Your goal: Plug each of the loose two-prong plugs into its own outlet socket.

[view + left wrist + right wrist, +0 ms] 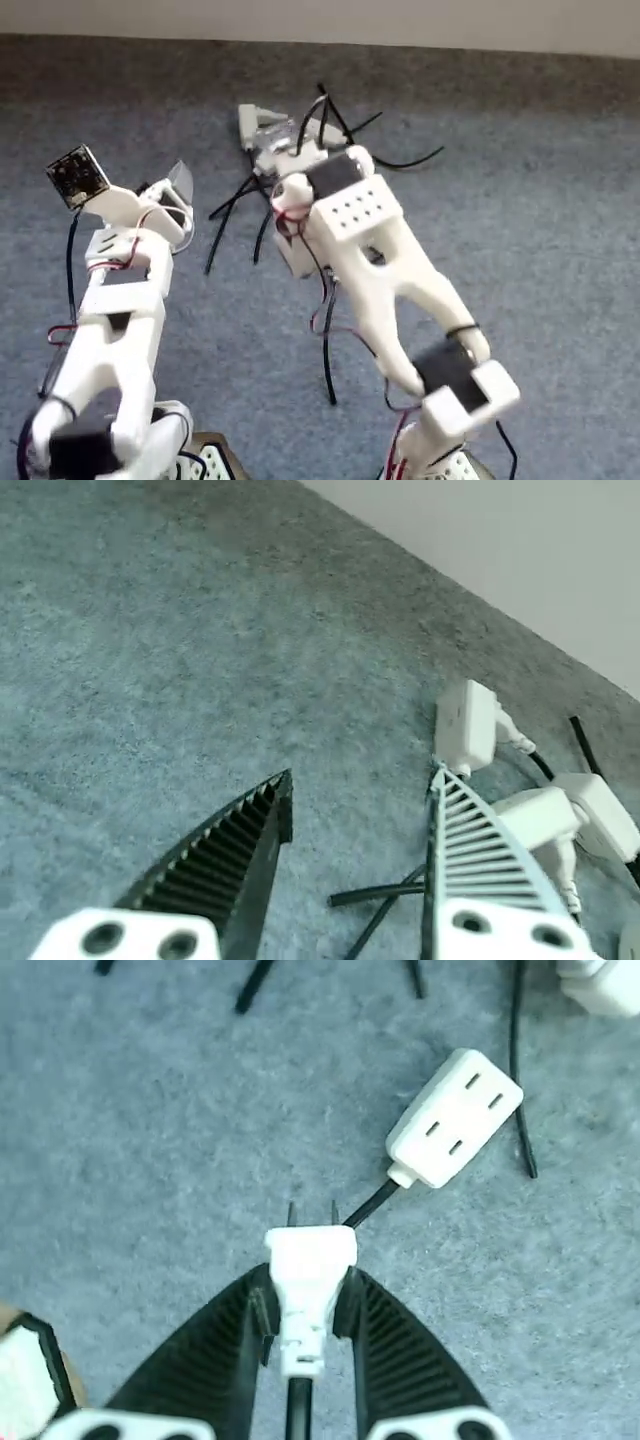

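Plug (310,1270), white, two-prong.

Right wrist view: the plug is pinched by its body between the right jaws, and its black cord runs back between them. The prongs point toward a white socket block (455,1118), which lies near but apart on the grey bench (150,1140) (slots up, its own black lead (368,1203) at the near end). A further white piece (600,982) sits at the frame's corner.

Left wrist view: the left jaws are spread wide above the bench with nothing between them. Beyond one tip lie a socket block (465,725) and white plug-like pieces (570,815), with black cords (375,895) beside them.

High view: the right arm (360,230) is bent over a cluster of white blocks (255,125) and cords (235,200). The left arm (125,290) stands off to the side, apart from the cluster.
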`<move>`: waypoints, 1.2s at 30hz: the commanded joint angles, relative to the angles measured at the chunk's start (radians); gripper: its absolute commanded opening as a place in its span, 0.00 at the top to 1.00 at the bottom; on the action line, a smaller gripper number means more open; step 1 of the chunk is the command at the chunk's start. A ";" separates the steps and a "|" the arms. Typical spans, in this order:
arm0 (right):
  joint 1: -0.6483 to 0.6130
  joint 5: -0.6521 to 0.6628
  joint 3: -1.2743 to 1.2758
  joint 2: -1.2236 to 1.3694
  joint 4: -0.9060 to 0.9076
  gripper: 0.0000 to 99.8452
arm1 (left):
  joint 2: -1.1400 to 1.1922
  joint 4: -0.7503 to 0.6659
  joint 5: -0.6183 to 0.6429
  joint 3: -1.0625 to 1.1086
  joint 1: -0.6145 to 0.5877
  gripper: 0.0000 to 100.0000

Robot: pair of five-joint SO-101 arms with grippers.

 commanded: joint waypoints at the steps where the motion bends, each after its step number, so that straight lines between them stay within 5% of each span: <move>1: 0.087 -0.141 -0.214 0.096 0.047 0.98 | 0.173 -0.068 0.009 -0.137 -0.013 0.77; 6: 0.145 -0.290 -0.357 0.139 0.085 0.98 | 0.297 0.005 0.009 -0.265 -0.013 0.77; 20: 0.205 -0.295 -0.326 0.142 0.085 0.99 | 0.305 0.094 0.009 -0.305 -0.039 0.77; 36: 0.240 -0.658 -0.326 0.150 0.079 0.99 | 0.306 0.095 0.009 -0.303 -0.044 0.77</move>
